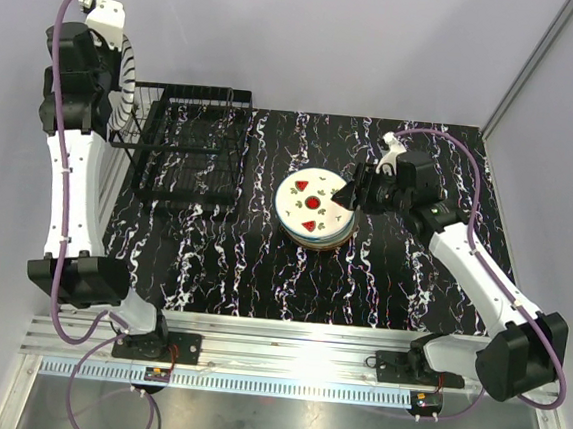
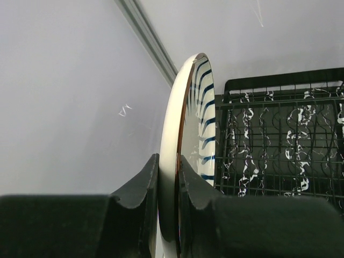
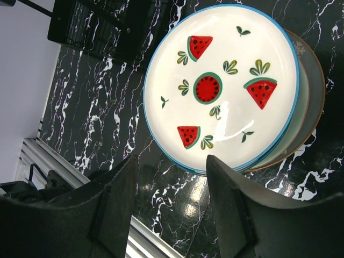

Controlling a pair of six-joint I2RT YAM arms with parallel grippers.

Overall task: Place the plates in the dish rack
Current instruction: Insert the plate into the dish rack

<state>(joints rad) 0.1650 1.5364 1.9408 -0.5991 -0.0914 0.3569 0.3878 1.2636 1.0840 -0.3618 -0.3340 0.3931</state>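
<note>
Your left gripper [image 2: 167, 180] is clamping the rim of the striped plate [image 2: 200, 118], holding it on edge above the counter's [image 1: 262, 263] far-left corner, just left of the dish rack [image 1: 192, 151]. Your right gripper [image 3: 172, 166] is hanging open at the right edge of the watermelon plate [image 3: 220, 86], gripping nothing. That plate is sitting on top of the stack [image 3: 316, 102] near the counter's middle. The risk I'm seeing: you're only pinching a thin bit of rim, so the plate could be pivoting or slipping while you're swinging it over. If it's coming in tilted, it's probably clanging on the rack or landing across two slots.
</note>
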